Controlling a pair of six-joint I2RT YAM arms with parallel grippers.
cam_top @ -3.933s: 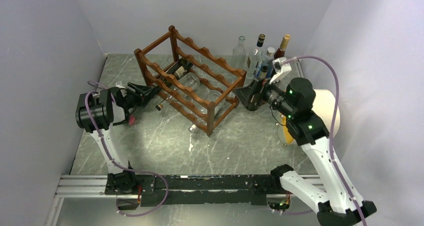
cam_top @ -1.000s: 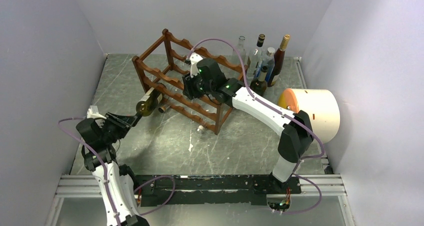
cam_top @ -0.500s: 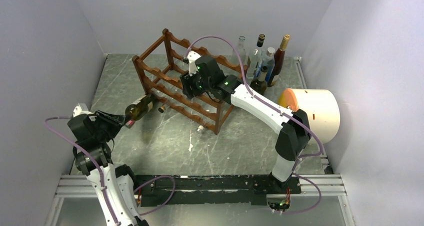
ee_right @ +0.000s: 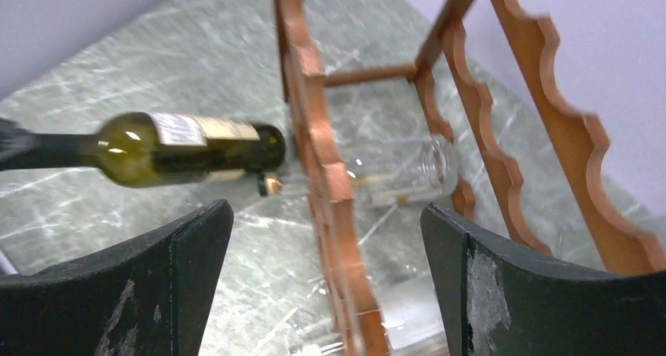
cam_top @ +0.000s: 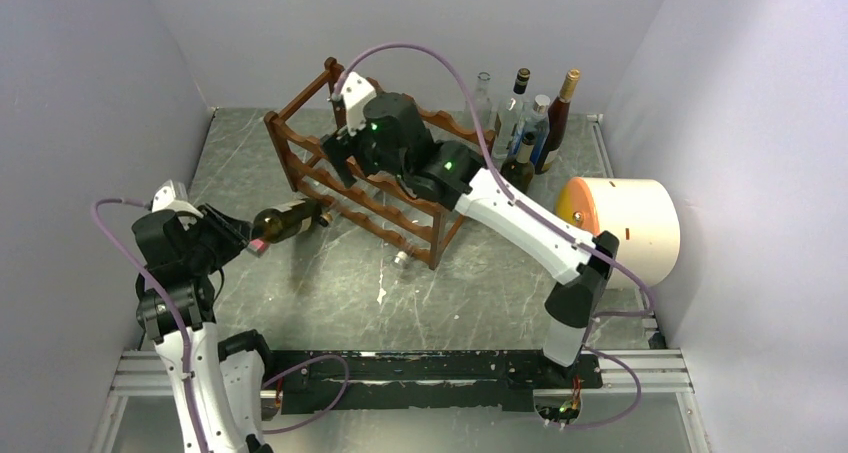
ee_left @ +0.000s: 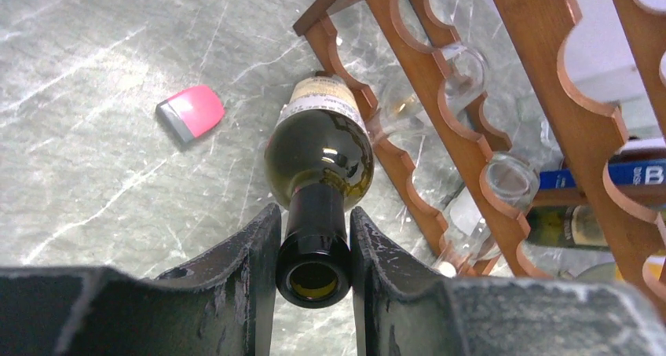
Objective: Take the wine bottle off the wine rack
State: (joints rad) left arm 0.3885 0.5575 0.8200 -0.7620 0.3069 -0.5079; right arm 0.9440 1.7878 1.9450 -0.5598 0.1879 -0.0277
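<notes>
Left gripper (ee_left: 314, 234) is pinched tight on the wine bottle (ee_left: 318, 148) neck, arm tucked back. Right gripper (ee_right: 326, 214) gapes wide, arm stretched way out.

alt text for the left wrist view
The left gripper clamps the neck of a dark green wine bottle, its base pointing at the wooden wine rack holding clear bottles. A small red-and-grey object lies on the marble table.

Top view: bright, even, soft light from overhead. I noted only faint shadows under the wine rack (cam_top: 385, 208) at frame centre. Left wrist view: sharp, with small glare spots on the wine bottle (ee_left: 318, 148) and a pale sheen on the table (ee_left: 94, 159) at left. Right wrist view: motion-blurred, the rack post at centre softest.
</notes>
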